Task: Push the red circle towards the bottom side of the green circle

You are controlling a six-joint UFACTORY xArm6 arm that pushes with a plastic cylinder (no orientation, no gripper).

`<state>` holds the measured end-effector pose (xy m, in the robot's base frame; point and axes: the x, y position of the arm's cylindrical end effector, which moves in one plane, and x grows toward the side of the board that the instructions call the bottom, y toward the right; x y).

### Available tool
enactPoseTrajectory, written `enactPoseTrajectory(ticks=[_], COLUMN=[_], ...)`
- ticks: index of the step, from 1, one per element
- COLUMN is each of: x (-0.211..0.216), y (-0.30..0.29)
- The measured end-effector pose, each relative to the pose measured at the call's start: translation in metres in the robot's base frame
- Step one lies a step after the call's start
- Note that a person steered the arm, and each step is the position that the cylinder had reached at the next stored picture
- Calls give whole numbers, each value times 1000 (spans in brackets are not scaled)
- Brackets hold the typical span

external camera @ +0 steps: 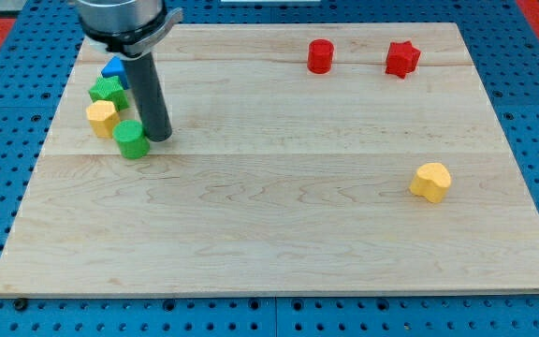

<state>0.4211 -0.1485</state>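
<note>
Red circle (320, 56) sits near the view's top edge of the wooden board (279, 225), right of centre, upright, nothing touching it. Red star (402, 58) is just to its right, same row, small gap between them.

Green circle (131, 139) is well apart from it, over at the view's left, lower down the board. The rod's tip (158, 137) rests just beside the green circle's right side, touching or nearly so; can't tell which. No pincer on this arm: only the plain dark rod, holding nothing.

Cluster up-left of the green circle: yellow block (102, 118) (shape unclear) close by, green star (109, 92) above that, blue block (113, 66) at the top, partly hidden behind the rod's mount.

Yellow heart (430, 182) lies alone at the view's right, approx mid-height, well apart from the rest.
</note>
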Motion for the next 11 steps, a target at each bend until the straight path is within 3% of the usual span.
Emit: enactPoseTrajectory(ticks=[2,5,6,8,9,10,11], x=[18,20,0,-157,-227,-227,-228], y=[16,-40,28,78,142,193,205])
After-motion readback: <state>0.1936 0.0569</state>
